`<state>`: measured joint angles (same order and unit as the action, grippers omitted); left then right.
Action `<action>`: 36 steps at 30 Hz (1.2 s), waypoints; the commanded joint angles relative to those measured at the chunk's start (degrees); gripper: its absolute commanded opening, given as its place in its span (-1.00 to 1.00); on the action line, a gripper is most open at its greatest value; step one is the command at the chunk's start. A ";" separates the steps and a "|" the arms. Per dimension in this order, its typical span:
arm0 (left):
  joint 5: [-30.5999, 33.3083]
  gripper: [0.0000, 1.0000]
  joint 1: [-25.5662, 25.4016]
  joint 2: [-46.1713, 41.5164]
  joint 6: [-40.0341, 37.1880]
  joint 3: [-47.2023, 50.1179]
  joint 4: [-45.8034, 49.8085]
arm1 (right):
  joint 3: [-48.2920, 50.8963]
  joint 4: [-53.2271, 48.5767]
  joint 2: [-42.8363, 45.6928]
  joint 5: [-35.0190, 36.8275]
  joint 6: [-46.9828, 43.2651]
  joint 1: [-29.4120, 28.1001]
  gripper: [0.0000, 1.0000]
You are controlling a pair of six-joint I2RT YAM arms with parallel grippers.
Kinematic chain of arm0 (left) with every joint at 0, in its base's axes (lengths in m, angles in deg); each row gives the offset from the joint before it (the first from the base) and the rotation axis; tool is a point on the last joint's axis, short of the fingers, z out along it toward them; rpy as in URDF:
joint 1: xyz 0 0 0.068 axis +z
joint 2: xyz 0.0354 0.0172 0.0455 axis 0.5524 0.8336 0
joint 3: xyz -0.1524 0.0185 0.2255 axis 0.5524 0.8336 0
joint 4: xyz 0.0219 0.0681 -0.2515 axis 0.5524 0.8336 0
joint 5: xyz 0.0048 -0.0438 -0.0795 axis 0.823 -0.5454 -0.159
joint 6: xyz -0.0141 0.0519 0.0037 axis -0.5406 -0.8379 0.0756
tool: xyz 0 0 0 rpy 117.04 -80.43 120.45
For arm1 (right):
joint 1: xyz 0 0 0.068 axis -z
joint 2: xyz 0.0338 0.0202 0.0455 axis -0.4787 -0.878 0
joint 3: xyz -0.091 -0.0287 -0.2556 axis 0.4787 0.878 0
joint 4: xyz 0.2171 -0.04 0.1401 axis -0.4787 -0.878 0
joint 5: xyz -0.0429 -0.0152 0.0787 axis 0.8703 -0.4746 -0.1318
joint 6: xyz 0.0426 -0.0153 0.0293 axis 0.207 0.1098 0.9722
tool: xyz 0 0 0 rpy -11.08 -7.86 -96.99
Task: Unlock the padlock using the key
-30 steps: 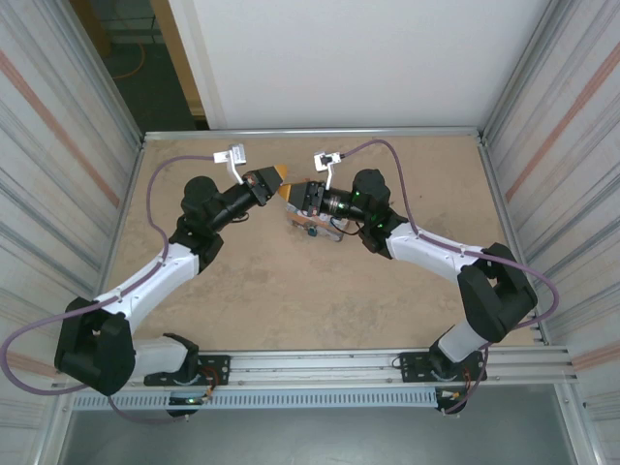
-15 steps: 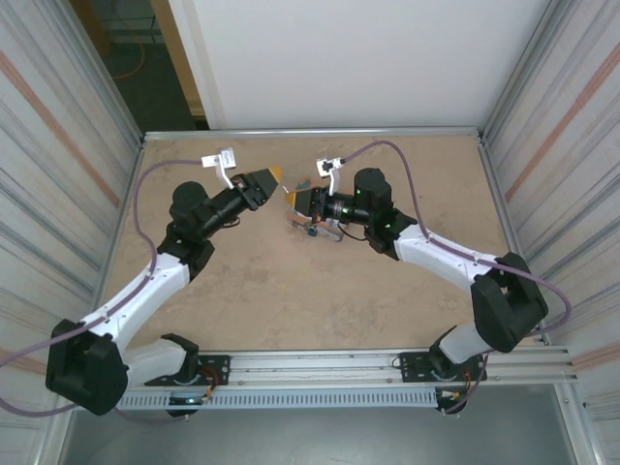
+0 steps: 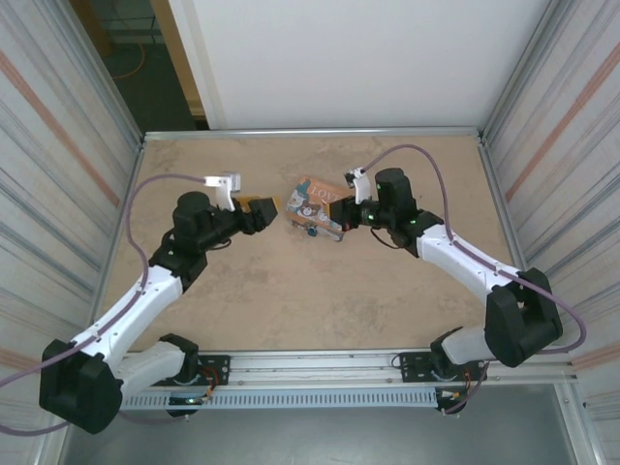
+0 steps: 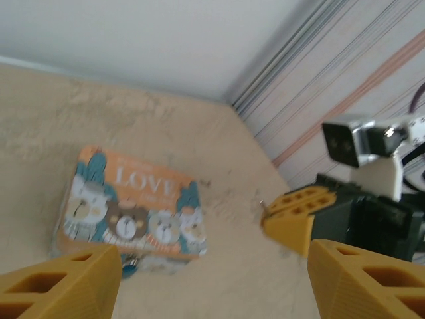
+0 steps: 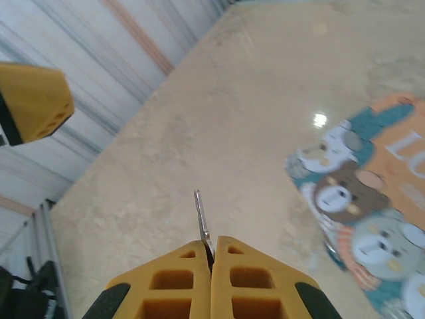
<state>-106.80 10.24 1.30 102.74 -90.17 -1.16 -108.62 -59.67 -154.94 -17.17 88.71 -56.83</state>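
The right gripper (image 5: 211,247) pinches the thin key (image 5: 201,216) between closed jaws; the left gripper (image 4: 209,262) has its jaws apart, empty. Unheld, the padlock (image 3: 311,231) at the near edge of the tin (image 3: 315,205) may skid when the key pushes in.

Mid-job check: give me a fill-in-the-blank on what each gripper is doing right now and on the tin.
The right gripper is shut on a thin silvery ___.
The left gripper hangs near the tin with its jaws ___.
The big word on the tin's lid is ___.
Missing words: key; open; LOVE.
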 commanded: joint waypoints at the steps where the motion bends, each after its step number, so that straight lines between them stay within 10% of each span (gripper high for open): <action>1: -0.76 0.50 0.15 2.11 -2.05 2.77 1.31 | 2.46 -2.01 0.22 -0.78 -2.08 1.66 -1.00; 36: -8.60 0.41 -2.55 44.80 8.18 -9.02 -21.12 | 1.36 10.55 -20.22 -3.50 10.81 7.40 -1.00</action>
<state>-114.45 7.53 44.90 110.24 -96.88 -20.46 -105.80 -48.79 -173.22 -20.50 98.41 -49.84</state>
